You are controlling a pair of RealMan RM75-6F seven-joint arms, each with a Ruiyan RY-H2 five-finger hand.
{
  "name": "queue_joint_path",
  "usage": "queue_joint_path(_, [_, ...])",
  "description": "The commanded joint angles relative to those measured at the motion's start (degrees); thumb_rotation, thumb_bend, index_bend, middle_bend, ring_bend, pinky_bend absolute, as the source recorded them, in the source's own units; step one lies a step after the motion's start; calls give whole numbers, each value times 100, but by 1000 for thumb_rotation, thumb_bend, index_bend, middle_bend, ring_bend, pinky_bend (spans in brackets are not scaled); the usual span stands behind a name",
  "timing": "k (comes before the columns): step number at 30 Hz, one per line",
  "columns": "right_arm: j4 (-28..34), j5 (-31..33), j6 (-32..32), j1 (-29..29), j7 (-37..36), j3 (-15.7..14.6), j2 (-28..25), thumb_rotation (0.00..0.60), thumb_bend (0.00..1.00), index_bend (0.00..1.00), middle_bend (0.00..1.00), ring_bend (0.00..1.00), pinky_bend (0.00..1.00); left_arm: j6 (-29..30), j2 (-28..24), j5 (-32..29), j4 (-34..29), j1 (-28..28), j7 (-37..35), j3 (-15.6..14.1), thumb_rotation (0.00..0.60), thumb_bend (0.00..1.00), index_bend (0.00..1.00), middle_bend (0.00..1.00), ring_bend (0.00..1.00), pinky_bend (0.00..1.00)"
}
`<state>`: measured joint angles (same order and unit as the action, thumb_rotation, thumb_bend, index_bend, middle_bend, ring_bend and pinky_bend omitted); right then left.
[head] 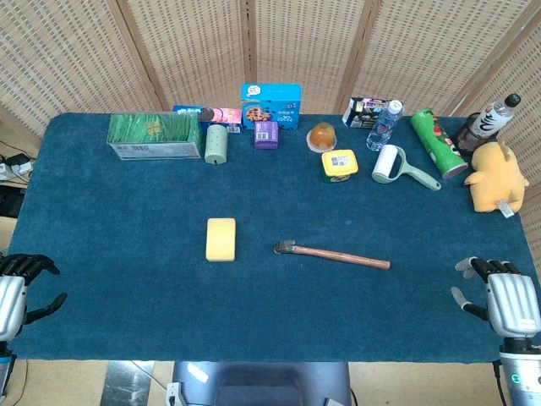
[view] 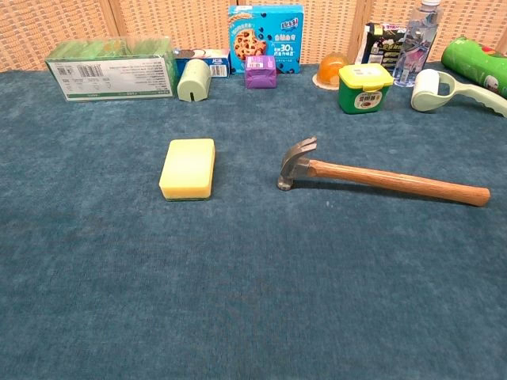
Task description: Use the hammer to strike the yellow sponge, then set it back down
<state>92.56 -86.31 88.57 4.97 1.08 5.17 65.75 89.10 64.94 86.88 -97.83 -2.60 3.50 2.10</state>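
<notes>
Silver-grey left robot hand [head: 15,292] and right robot hand [head: 505,300] rest spread and empty at the frame's lower corners. Nothing is grasped yet: the wooden-handled steel hammer [view: 372,174] lies mid-tabletop, right of the yellow rectangular sponge [view: 188,168]. Next, probably the right reaches its handle.

Woven wicker screen [head: 254,42] behind blue table [head: 127,279]

A dark blue cloth covers the tabletop [head: 127,279]. Near its middle lie the yellow sponge [head: 221,238] and, apart to its right, the wooden-handled hammer [head: 331,253]. Along the far edge stand a green box [head: 154,135], a cookie box [head: 271,104], a lint roller [head: 397,166] and a yellow plush toy [head: 495,178].
</notes>
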Motion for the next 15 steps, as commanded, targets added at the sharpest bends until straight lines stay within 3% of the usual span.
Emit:
queue_joint_path(1, [3, -3, 1, -8, -4, -2, -7, 600, 293, 435, 532, 507, 414, 26, 19, 23, 21, -3, -6, 15, 600, 224, 460, 365, 263, 186])
queue_joint_path(15, [-27, -75, 10, -28, -112, -7, -11, 600, 293, 434, 532, 506, 414, 87, -13, 96, 13, 10, -4, 30, 600, 225, 460, 366, 264, 186])
